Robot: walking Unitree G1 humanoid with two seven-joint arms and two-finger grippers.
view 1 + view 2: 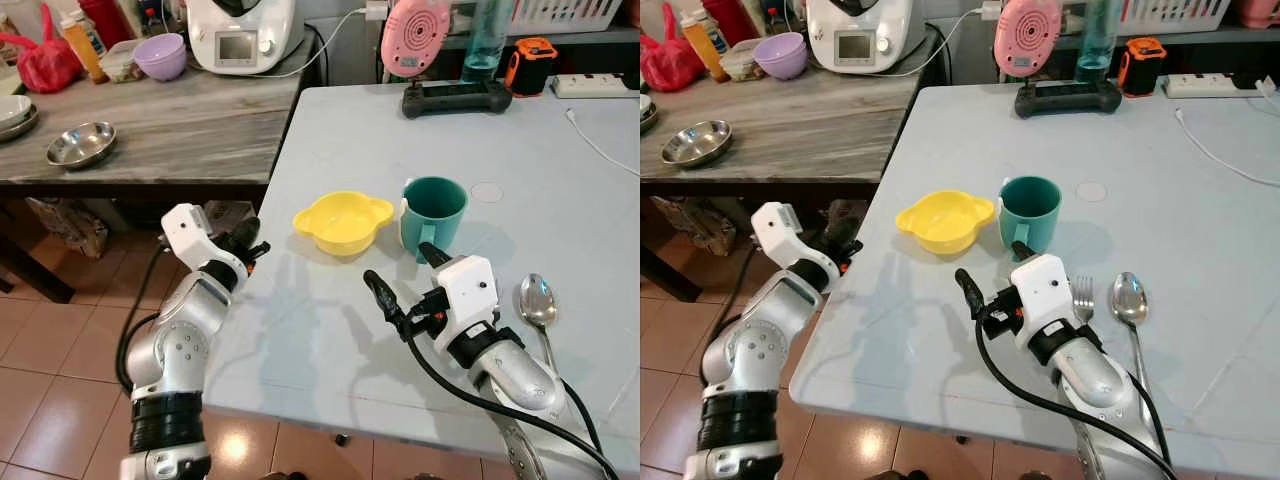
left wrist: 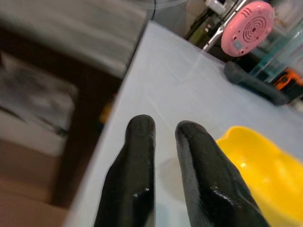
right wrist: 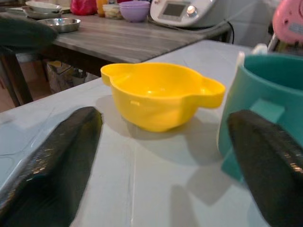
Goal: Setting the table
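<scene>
A yellow two-handled bowl [image 1: 343,222] and a teal cup [image 1: 433,210] stand side by side in the middle of the pale blue table [image 1: 330,340]. A spoon [image 1: 538,300] and a fork [image 1: 1083,297] lie to the right, near the front edge. My right gripper [image 1: 403,270] is open just in front of the cup and bowl, low over the table and holding nothing. In the right wrist view the bowl [image 3: 161,94] sits ahead between the spread fingers and the cup [image 3: 265,104] is by one finger. My left gripper [image 1: 248,243] is shut and empty at the table's left edge, left of the bowl [image 2: 265,165].
A wooden side table [image 1: 180,130] on the left carries a steel bowl [image 1: 80,145], a purple bowl [image 1: 160,55] and a white appliance [image 1: 240,35]. At the blue table's far edge are a pink round device [image 1: 415,35], a black controller [image 1: 455,98] and a power strip [image 1: 595,85].
</scene>
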